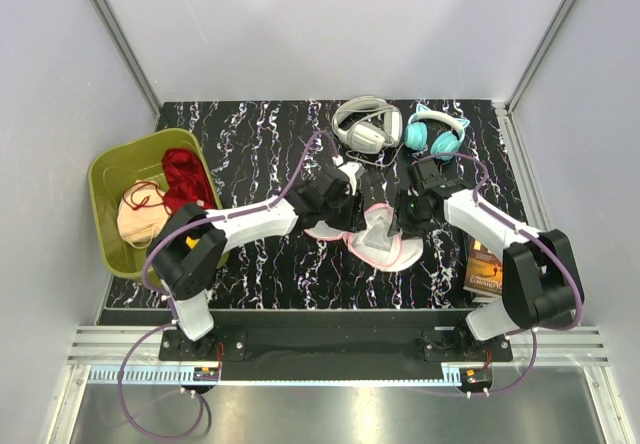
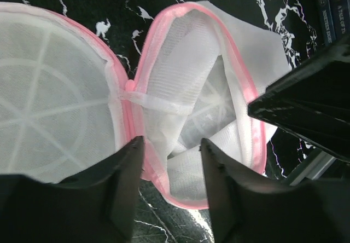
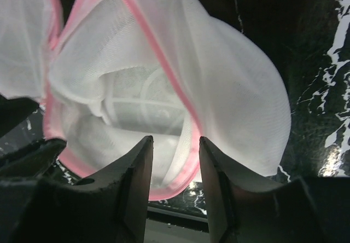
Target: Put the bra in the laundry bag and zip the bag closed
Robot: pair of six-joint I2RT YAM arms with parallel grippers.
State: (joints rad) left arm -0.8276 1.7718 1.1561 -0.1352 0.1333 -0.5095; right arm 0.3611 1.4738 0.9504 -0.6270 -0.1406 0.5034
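- Black marble-patterned table (image 1: 260,144), with everything else resting on it.
- Olive-green plastic basket (image 1: 108,239) at the table's left edge, well apart from both grippers.
- Laundry bag (image 1: 385,249), white mesh with pink zipper trim, lying unzipped at the table's centre. Its two round halves are spread like a clamshell, and only mesh and ribs show inside.
- Left gripper (image 2: 169,144), with its jaws partly apart astride the pink rim where the halves join. The thin mesh lies loose in the gap.
- Right gripper (image 3: 175,142), also partly spread, straddling the rim of the deeper half without pinching it.
- White headphones (image 1: 365,124) and teal headphones (image 1: 435,134) side by side at the far edge.
- Books (image 1: 485,269) near the right arm.
- Dark red garment (image 1: 185,179) in the basket.
- Peach bra (image 1: 135,219) in the basket just beside the red garment, outside the bag.
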